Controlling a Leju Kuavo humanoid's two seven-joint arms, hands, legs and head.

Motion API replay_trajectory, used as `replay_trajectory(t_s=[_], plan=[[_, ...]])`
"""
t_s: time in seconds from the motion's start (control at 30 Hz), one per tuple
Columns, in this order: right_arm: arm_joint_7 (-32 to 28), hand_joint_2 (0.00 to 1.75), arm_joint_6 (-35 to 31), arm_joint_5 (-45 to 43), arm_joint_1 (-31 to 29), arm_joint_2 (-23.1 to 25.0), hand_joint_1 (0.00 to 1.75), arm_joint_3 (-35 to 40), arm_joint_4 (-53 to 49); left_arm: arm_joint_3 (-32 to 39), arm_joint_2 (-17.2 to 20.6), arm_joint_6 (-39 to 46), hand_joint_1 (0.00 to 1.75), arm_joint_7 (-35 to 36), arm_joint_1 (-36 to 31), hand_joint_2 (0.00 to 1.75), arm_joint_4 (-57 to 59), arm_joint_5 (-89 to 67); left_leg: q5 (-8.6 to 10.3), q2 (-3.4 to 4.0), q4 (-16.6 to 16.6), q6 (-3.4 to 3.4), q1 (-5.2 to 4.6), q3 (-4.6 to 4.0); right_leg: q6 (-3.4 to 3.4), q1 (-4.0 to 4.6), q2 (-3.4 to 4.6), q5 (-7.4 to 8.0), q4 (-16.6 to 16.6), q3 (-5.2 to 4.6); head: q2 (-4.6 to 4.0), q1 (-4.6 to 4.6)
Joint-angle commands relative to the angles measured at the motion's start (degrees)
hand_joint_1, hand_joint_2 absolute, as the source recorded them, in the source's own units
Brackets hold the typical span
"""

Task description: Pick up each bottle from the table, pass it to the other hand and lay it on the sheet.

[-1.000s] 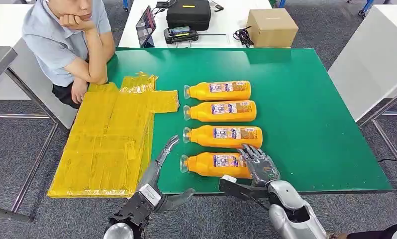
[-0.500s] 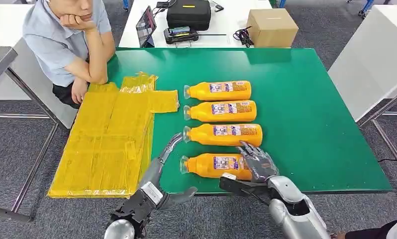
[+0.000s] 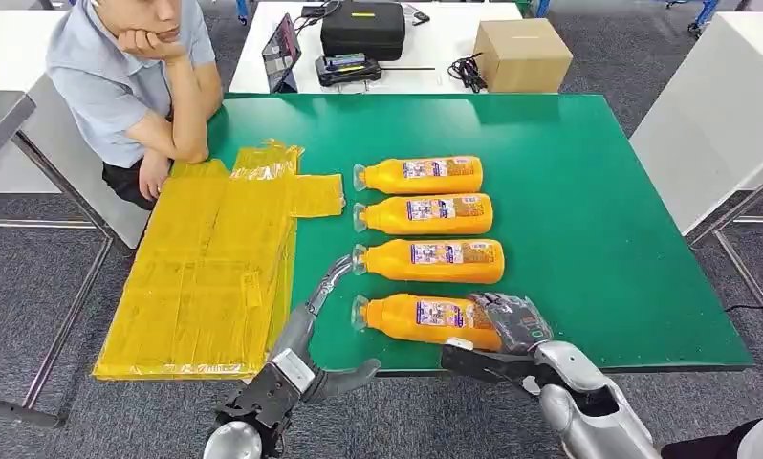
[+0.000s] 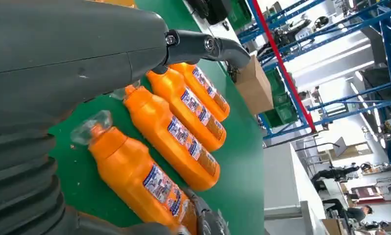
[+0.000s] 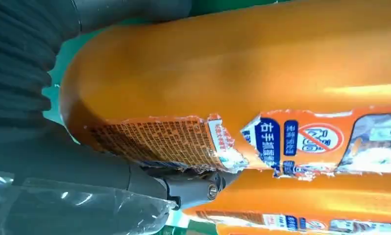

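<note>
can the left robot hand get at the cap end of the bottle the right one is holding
Probably yes. The left robot hand is open just beside the nearest bottle, whose cap end faces it, with nothing between them. The right robot hand grips its base.

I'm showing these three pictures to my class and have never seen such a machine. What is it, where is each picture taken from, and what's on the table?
It is a humanoid robot with two silver arms. The wide picture looks down from its head; the close-ups come from cameras at its wrists. On the green table lie four orange bottles and a yellow sheet. The right hand grips the base end of the nearest bottle. The left hand reaches out open beside that bottle's cap. A person sits watching at the far corner.
</note>
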Motion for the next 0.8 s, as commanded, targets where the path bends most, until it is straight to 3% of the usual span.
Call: replay_trajectory(t_s=[0.03, 0.3, 0.57, 0.8], plan=[[-0.1, 1.75, 1.4, -2.1, 1.1, -1.9, 1.75, 2.4, 3.7, -2.1, -0.1, 0.1, 0.0, -0.1, -0.9, 1.75, 3.9, 0.6, -0.06, -0.09, 0.0, -0.11, 0.1, 0.2, -0.14, 0.11, -0.13, -0.07, -0.1, 0.27, 0.0, 0.0], [-3.4, 1.75, 0.8, -9.9, 3.2, -1.0, 1.75, -0.5, 1.7, 0.0, -1.2, 0.0, 0.0, -0.4, -1.7, 1.75, 2.8, 2.7, -0.02, -0.11, 0.0, -0.07, 0.06, 0.2, -0.09, 0.07, -0.14, -0.04, -0.1, 0.25, 0.0, 0.0], [-5.9, 1.75, -1.4, -17.7, 7.7, 7.3, 1.75, -7.1, -6.7, 5.5, -2.6, 1.6, 0.0, -2.2, 1.5, 1.75, -0.4, 12.3, -0.13, 0.11, 0.0, -0.2, 0.16, 0.25, -0.23, 0.17, 0.06, -0.08, 0.0, 0.26, 0.0, 0.0], [-6.0, 1.75, -1.2, -19.8, 7.9, 9.8, 1.75, -9.7, -8.1, 7.7, -2.6, 2.3, 0.0, -2.9, 2.8, 1.75, -2.4, 17.7, -0.13, 0.19, 0.0, -0.13, 0.11, 0.09, -0.15, 0.11, 0.15, -0.06, 0.0, 0.1, 0.0, 0.0]])
